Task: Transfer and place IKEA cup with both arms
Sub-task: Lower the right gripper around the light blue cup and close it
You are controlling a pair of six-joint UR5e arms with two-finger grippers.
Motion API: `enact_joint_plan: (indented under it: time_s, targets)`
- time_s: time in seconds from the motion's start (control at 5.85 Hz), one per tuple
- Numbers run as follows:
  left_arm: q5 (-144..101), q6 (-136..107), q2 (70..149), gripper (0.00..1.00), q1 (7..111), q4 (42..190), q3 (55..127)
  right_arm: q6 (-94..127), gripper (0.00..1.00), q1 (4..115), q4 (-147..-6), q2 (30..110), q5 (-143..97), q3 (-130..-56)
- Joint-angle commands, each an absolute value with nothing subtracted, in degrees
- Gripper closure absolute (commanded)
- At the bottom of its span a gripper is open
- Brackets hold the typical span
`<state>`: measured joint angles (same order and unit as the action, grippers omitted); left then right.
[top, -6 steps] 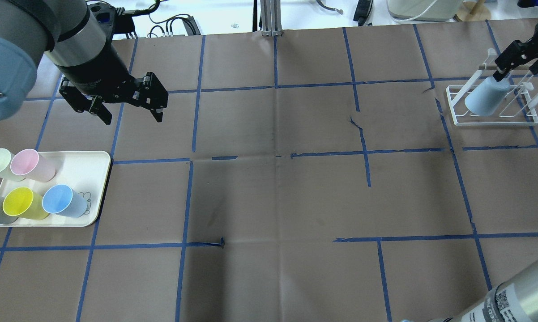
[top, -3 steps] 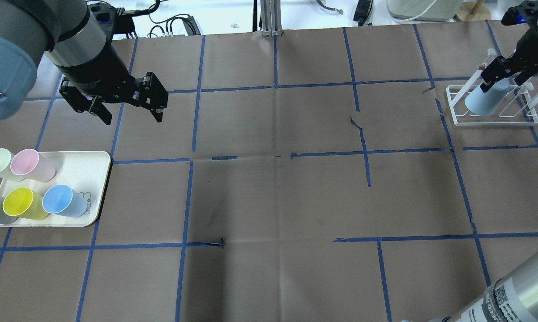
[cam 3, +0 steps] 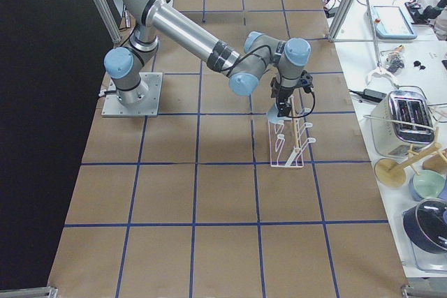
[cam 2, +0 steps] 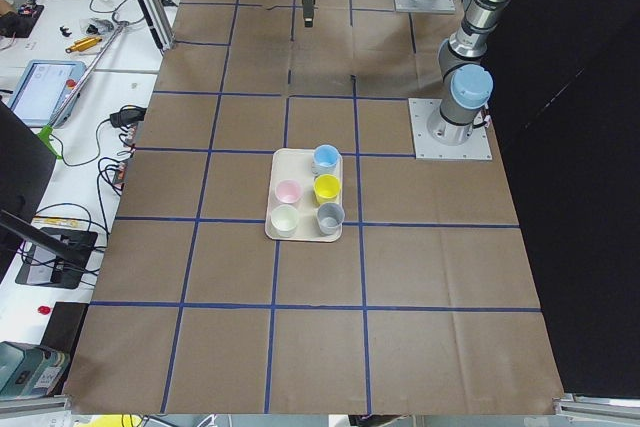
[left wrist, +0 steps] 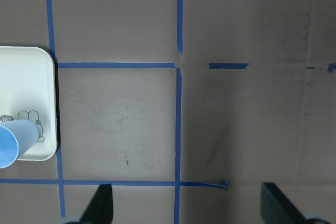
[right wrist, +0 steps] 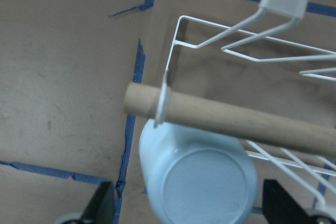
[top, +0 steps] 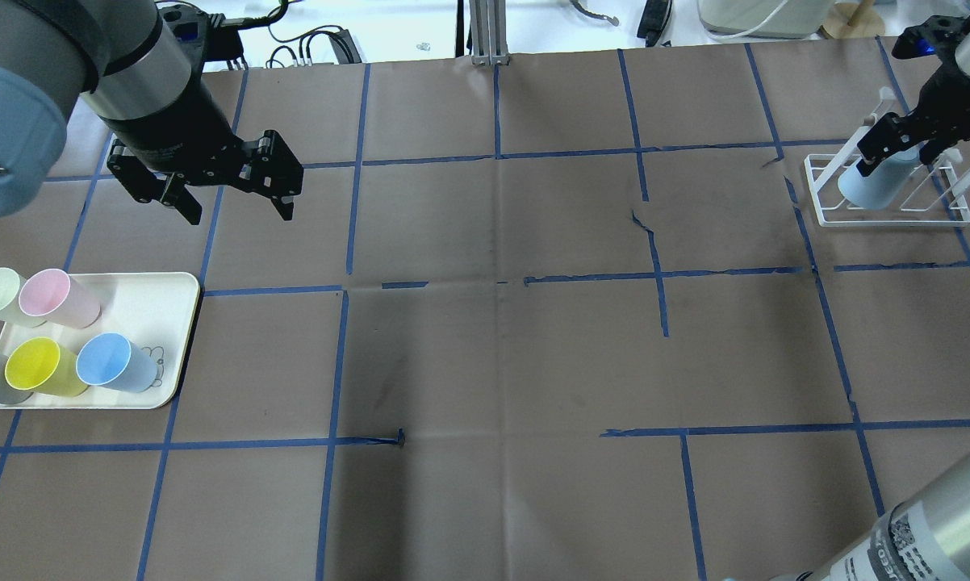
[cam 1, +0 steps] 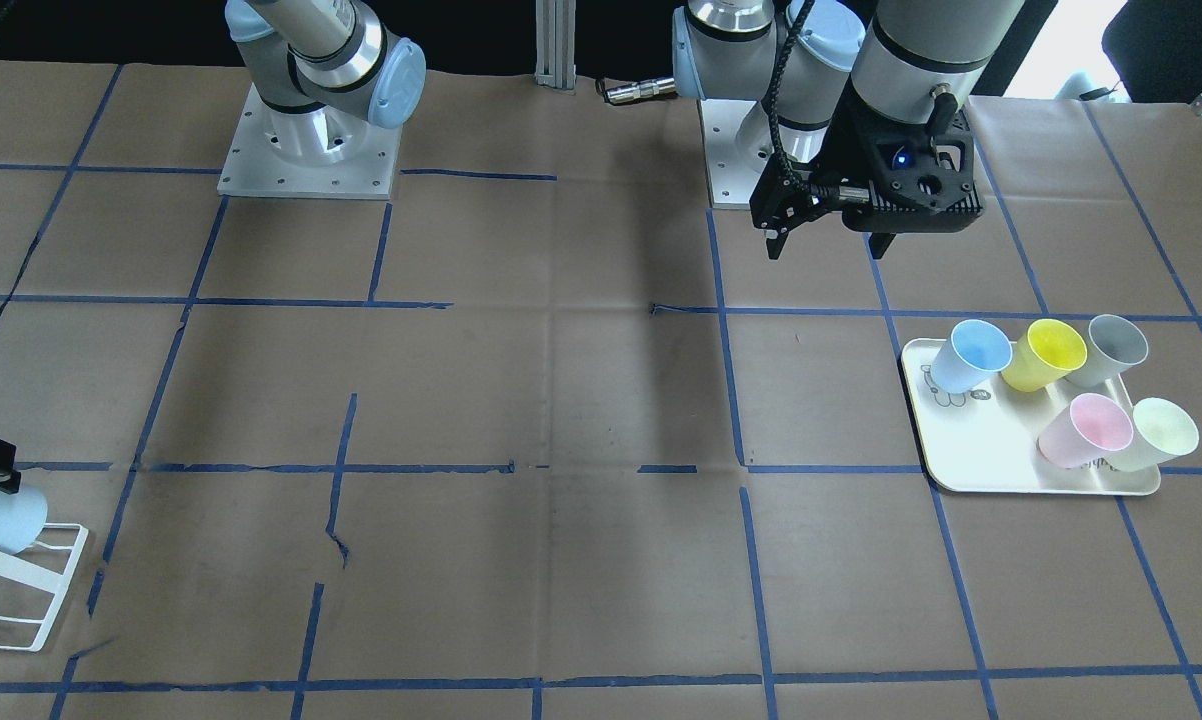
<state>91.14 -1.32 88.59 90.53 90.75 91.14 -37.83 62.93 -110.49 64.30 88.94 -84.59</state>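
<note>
At the far right corner of the table (top: 493, 363), the right gripper (top: 896, 157) hangs released, its fingers (right wrist: 102, 203) spread wide and clear of the blue cup (right wrist: 199, 182) between them. That cup rests tilted, bottom up, on the white wire rack (top: 896, 222). Well apart on the other side, the left gripper (top: 239, 211) hovers with fingers spread too, gripping nothing, near a tray (top: 150, 311) holding five other cups (top: 45, 365).
</note>
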Motion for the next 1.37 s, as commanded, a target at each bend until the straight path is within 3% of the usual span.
enact_joint_plan:
  time_s: [0.0,0.34,0.85,1.2]
  targets:
    - [91.1,-1.3,88.6,0.02,89.9,90.7,91.1,-38.2,0.0,62.9,-113.8,64.2,89.0,-84.8]
    - [91.0,-1.8,88.8,0.02,90.5,90.6,91.0,-37.7,0.1,62.9,-114.0,64.2,88.9,-85.2]
    - [91.1,-1.4,88.6,0.02,90.3,90.7,91.1,-37.6,0.54,62.9,-113.7,64.7,88.9,-85.7]
    - [91.1,-1.4,88.6,0.02,90.4,90.7,91.1,-37.6,0.57,62.9,-113.1,65.8,88.8,-84.5]
